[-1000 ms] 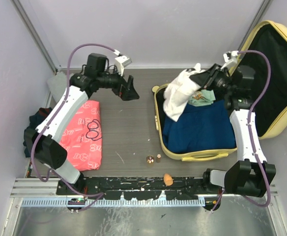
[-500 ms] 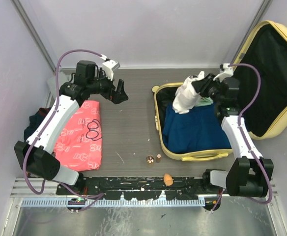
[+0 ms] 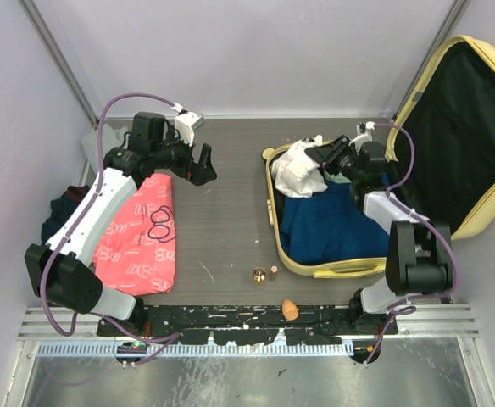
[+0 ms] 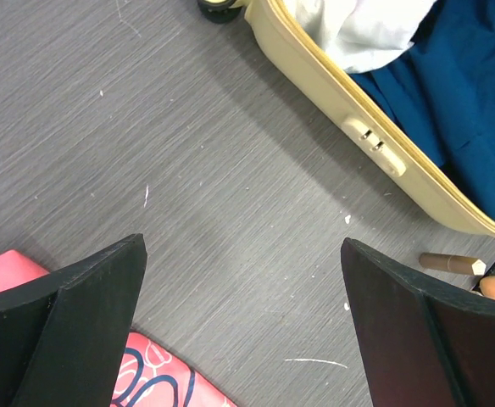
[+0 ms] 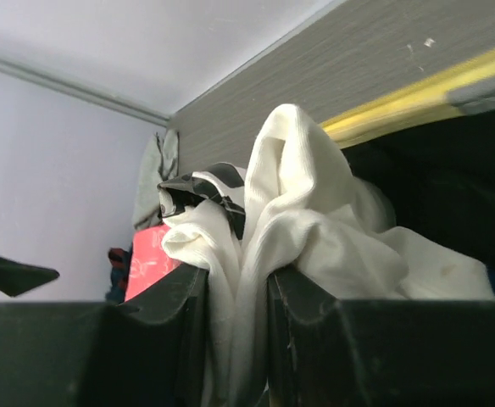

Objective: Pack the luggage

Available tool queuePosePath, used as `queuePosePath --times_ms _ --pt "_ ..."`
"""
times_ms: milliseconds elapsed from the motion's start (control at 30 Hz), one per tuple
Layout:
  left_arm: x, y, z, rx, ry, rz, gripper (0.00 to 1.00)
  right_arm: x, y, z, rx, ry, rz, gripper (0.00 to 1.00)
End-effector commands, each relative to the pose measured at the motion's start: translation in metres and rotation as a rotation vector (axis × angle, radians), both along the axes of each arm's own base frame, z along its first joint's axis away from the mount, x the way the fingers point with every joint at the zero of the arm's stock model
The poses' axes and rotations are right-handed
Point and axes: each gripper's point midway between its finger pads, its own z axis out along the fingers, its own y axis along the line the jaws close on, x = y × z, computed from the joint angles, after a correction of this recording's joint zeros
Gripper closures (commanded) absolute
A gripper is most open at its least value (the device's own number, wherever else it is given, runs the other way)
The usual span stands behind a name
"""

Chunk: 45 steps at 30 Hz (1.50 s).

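The pale yellow luggage (image 3: 332, 270) lies open at the right, its lid (image 3: 476, 222) leaning back, a blue garment (image 3: 336, 227) inside. Its shell also shows in the left wrist view (image 4: 332, 102). My right gripper (image 3: 318, 161) is shut on a white garment (image 3: 298, 174) and holds it low over the case's far left corner; the right wrist view shows the cloth (image 5: 298, 220) pinched between the fingers. My left gripper (image 3: 200, 170) is open and empty above the table, beside a folded pink garment (image 3: 141, 233), whose corner shows in the left wrist view (image 4: 158, 381).
Black-rimmed glasses (image 3: 160, 224) lie on the pink garment. Dark clothes (image 3: 61, 212) are piled at the far left. Two small copper-coloured items (image 3: 264, 274) and an orange piece (image 3: 289, 308) lie near the front rail. Walls close in on both sides.
My right gripper has lowered the white garment leftward and down into the case's far left corner. My left gripper has drawn back left toward the pink garment.
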Motion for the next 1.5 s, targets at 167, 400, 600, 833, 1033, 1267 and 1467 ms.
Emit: queuePosePath --times_ms 167,400,600,833,1033,1267,1467 --pt "-0.002 0.024 -0.002 0.039 -0.017 0.044 0.02 0.023 -0.042 -0.038 0.107 0.037 -0.026 0.99" --pt "-0.003 0.032 -0.012 0.063 -0.002 0.061 0.02 0.031 -0.085 -0.042 -0.175 0.033 -0.073 0.42" --pt "0.001 0.045 -0.019 0.083 0.018 0.108 0.02 0.029 -0.121 -0.014 -0.334 0.023 -0.103 0.35" --pt "0.002 0.072 -0.035 0.114 0.081 0.195 0.02 0.026 -0.118 0.013 -0.522 -0.067 -0.027 0.39" --pt "-0.001 0.114 -0.067 0.173 0.210 0.317 0.02 0.020 -0.059 0.000 -0.513 -0.055 0.141 0.42" --pt "-0.015 0.168 -0.118 0.255 0.415 0.463 0.02 0.009 -0.054 -0.084 -0.499 0.141 0.198 0.43" --pt "-0.009 0.198 -0.162 0.331 0.521 0.515 0.00 0.005 -0.074 -0.116 -0.489 0.244 0.194 0.43"
